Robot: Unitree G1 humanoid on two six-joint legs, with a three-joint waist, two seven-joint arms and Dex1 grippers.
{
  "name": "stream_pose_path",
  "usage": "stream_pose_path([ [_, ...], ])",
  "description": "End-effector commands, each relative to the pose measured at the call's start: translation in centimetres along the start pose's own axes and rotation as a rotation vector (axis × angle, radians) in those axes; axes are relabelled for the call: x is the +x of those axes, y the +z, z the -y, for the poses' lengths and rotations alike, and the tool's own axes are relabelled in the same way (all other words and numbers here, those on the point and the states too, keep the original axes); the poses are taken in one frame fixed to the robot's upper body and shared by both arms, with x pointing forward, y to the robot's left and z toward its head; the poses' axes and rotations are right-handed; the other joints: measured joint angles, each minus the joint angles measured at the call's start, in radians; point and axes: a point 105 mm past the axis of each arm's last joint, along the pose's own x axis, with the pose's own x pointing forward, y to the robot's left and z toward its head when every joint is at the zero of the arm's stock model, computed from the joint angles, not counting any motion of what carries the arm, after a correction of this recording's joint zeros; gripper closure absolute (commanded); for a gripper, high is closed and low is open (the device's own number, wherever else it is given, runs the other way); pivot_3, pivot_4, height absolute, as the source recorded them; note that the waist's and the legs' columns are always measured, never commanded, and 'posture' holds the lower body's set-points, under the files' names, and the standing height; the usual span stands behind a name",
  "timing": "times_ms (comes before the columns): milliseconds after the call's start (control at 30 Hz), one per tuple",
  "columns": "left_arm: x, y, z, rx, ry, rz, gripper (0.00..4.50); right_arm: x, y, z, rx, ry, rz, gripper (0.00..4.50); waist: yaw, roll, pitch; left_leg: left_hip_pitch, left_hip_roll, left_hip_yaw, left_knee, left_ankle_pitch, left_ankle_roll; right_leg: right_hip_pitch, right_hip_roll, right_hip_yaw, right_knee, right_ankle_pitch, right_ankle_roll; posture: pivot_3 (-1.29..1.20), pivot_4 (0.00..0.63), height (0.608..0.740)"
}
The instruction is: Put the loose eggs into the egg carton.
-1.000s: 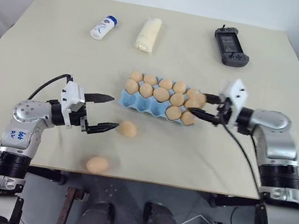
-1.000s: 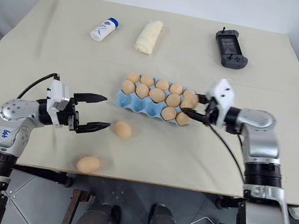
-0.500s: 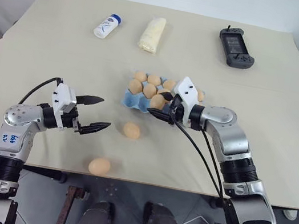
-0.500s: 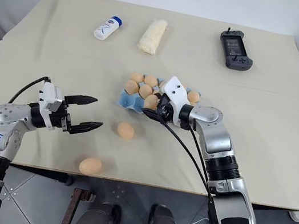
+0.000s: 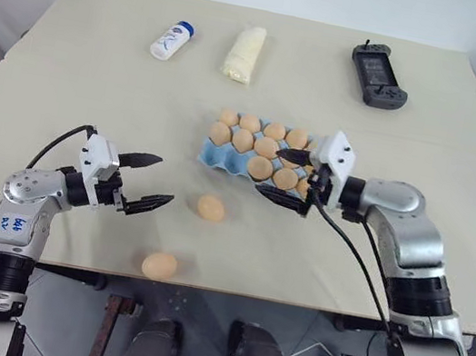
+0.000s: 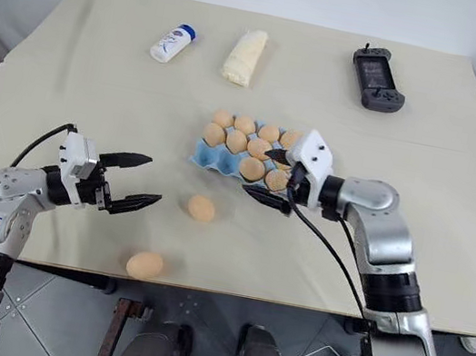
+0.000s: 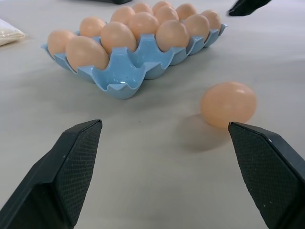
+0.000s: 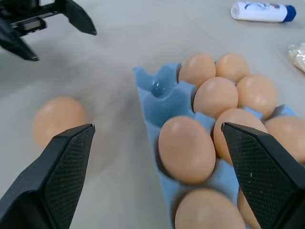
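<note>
right gripper (image 5: 290,178) is still over the egg carton (image 5: 223,159), fingers wide; nearest loose egg (image 5: 210,207) lies just beyond the left gripper (image 5: 147,182), also wide.

Bright, even, diffuse overhead light; shadows soft and short, e.g. under the loose egg (image 7: 228,104). Small glare spot in the carton's (image 8: 164,95) empty cup. Head views sharp. Right wrist view motion-blurred on the table (image 8: 119,157); near fingers soft.
</note>
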Motion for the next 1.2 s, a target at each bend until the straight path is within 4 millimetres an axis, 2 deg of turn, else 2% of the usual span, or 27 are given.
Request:
stream_pose_path([
  [33, -0.5, 1.1, -0.3, 0.043, 0.013, 0.018, 0.0, -3.0, 1.4, -0.8, -0.063, 0.012, 0.112, 0.05, 0.006, 0.0, 0.0, 0.0, 0.0, 0.0, 0.0, 0.0, 0.0, 0.0, 0.0, 0.0, 0.0, 0.0, 0.0, 0.0, 0.15, 0.74],
  [200, -0.6, 1.0, -0.2, 0.052, -0.005, -0.001, 0.0, -6.7, -0.7, -2.3, -0.036, 0.023, 0.093, 0.05, 0.008, 0.0, 0.0, 0.0, 0.0, 0.0, 0.001, 0.0, 0.001, 0.002, 0.0, -0.001, -0.005, 0.0, 0.0, 0.0, 0.15, 0.74],
  [400, -0.2, 1.3, 0.2, 0.044, -0.035, 0.007, 0.0, -8.9, -2.7, -3.3, -0.004, -0.041, 0.056, 0.05, 0.007, 0.0, 0.0, 0.001, 0.0, 0.001, 0.002, 0.0, 0.002, 0.002, -0.001, -0.001, -0.006, 0.0, 0.0, 0.0, 0.15, 0.74],
  [600, -1.1, 0.9, -0.6, 0.055, -0.029, -0.018, 0.0, -8.3, -2.8, -4.6, -0.043, 0.002, 0.073, 0.05, 0.004, 0.0, 0.0, 0.005, -0.001, 0.002, 0.001, 0.001, 0.003, 0.005, -0.002, 0.0, -0.005, 0.0, -0.001, 0.0, 0.15, 0.74],
  [767, -3.7, 0.5, 0.1, 0.054, -0.139, -0.096, 0.0, -7.6, -2.3, -5.2, -0.069, 0.072, 0.087, 0.05, 0.004, 0.0, 0.0, 0.006, 0.0, 0.002, 0.0, 0.001, 0.003, 0.005, -0.002, 0.0, -0.004, 0.001, -0.003, 0.0, 0.15, 0.74],
  [933, -6.4, 0.6, 0.9, 0.044, -0.216, -0.166, 0.0, -7.4, -2.4, -5.0, -0.066, 0.079, 0.085, 0.05, 0.005, 0.0, 0.0, 0.006, 0.0, 0.002, -0.001, 0.001, 0.003, 0.004, -0.003, 0.0, -0.006, 0.001, -0.003, 0.0, 0.15, 0.74],
  [1067, -7.7, 0.7, 2.8, 0.044, -0.335, -0.187, 0.0, -7.5, -2.5, -4.8, -0.059, 0.074, 0.08, 0.05, 0.005, 0.001, 0.0, 0.006, -0.001, 0.002, -0.001, 0.0, 0.002, 0.005, -0.005, -0.001, -0.007, 0.001, -0.003, 0.0, 0.15, 0.74],
  [1200, -7.6, 0.5, 5.4, 0.048, -0.462, -0.199, 0.0, -7.5, -2.5, -4.6, -0.058, 0.073, 0.076, 0.05, 0.005, 0.001, 0.001, 0.005, -0.001, 0.002, -0.002, 0.0, 0.002, 0.005, -0.005, -0.002, -0.01, 0.0, -0.003, 0.0, 0.15, 0.74],
])
